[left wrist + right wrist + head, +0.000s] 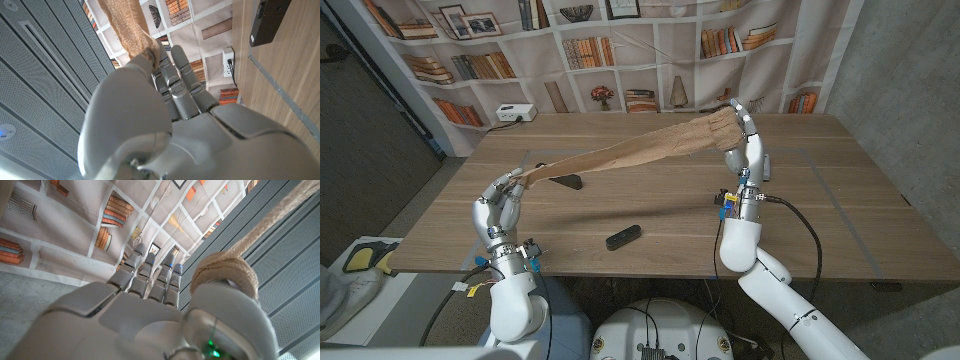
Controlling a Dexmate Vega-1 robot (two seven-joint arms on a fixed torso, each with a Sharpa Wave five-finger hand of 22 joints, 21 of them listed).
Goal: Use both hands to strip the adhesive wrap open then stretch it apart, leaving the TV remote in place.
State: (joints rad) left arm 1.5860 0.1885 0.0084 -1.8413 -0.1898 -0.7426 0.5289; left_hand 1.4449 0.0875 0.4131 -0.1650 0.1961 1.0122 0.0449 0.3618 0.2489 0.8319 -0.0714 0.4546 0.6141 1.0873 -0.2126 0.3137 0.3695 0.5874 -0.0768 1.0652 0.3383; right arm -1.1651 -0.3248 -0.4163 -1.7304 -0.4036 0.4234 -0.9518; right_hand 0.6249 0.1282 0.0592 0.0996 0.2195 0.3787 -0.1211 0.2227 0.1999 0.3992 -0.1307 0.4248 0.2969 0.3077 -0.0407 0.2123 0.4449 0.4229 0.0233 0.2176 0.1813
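Both hands are stretching the tan, crinkled adhesive wrap (640,150) above the wooden surface (820,200), left hand (500,205) and right hand (742,135) each grasping an end, while the black TV remote (623,238) is lying beneath, so next probably pulling wider.

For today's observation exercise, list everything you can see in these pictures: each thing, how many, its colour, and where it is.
wrap: one, tan, stretched in the air between the two hands
remote: one, black, on the table near the front edge, under the wrap
dark object: one, black, on the table near the left hand; too small to identify
table: one, brown wood
power strip: one, white, at the table's far left edge
bookshelf backdrop: one, printed, behind the table
left hand: grips one wrap end, low
right hand: holds the other end, raised
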